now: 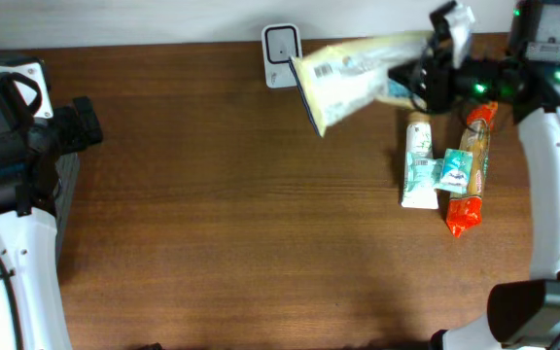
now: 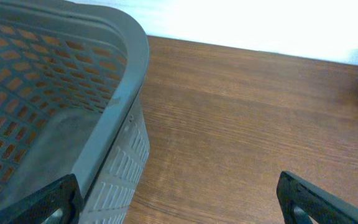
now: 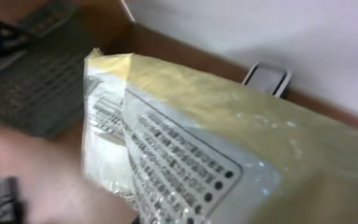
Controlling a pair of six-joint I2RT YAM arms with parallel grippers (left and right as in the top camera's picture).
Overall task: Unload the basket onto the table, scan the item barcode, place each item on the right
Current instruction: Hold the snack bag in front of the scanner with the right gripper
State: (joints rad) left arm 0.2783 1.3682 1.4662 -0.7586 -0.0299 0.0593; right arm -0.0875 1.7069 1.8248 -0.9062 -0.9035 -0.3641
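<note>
Holding yellow packet [image 1: 353,76] pinched in right gripper [image 1: 424,78], arm extended toward scanner [image 1: 281,43] | left gripper [image 2: 179,208] spread beside basket [image 2: 126,68]

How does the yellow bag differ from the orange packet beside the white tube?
The yellow bag is held by the right gripper near the scanner; the orange packet lies on the table. The yellow bag is pale and wider; the orange packet is bright and narrow. Both are soft packs.

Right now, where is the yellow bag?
Overhead view: the yellow bag is at the back, right of centre, in the right gripper, barcode end beside the white scanner.
</note>
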